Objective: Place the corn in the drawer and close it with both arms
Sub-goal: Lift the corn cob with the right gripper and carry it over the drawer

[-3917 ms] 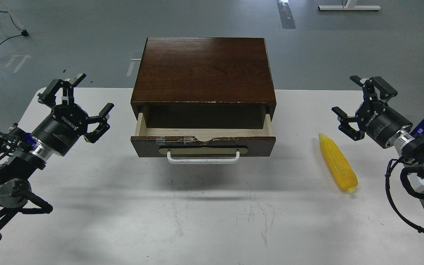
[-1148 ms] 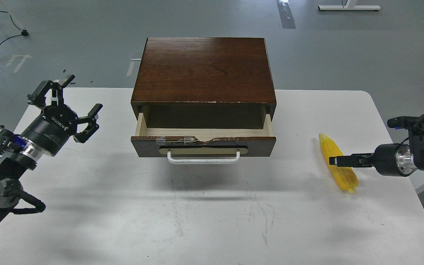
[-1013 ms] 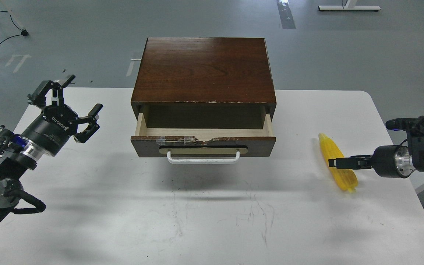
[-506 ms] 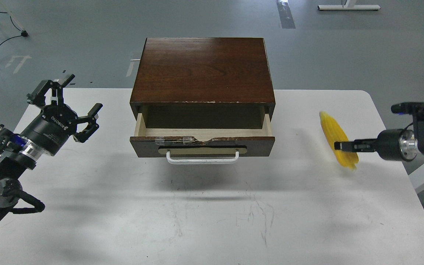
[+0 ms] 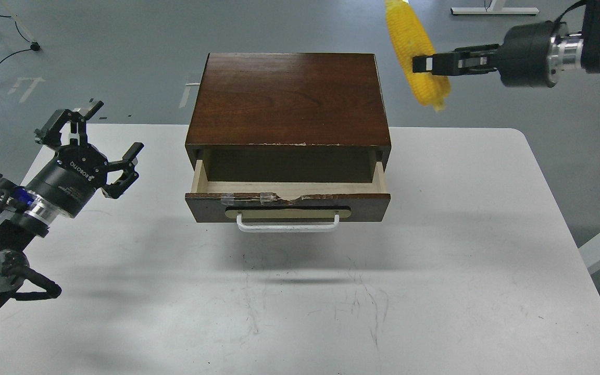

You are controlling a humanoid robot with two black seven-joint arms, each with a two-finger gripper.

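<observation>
1. The right gripper (image 5: 425, 63) hangs high in the upper right of the head view, its fingers clamped across the lower half of the corn (image 5: 414, 52).
2. The corn is in the air, well above the white table (image 5: 435, 291), tilted with its tapered end up (that tip runs past the top edge of the view) and its blunt end down.
3. It appears just right of the dark wooden cabinet (image 5: 287, 99), and clear of the drawer.
4. The drawer (image 5: 287, 200) stands pulled out, its pale wooden inside showing, with nothing visible in the part that can be seen.
5. Its white bar handle (image 5: 287, 225) faces the viewer under the chipped, taped top edge.
6. The left gripper (image 5: 91, 140) hovers over the table's left side, well apart from the drawer, fingers spread wide and holding nothing.
7. The grey floor (image 5: 97, 41) lies behind, with a black cable (image 5: 5, 54) at the far left.
</observation>
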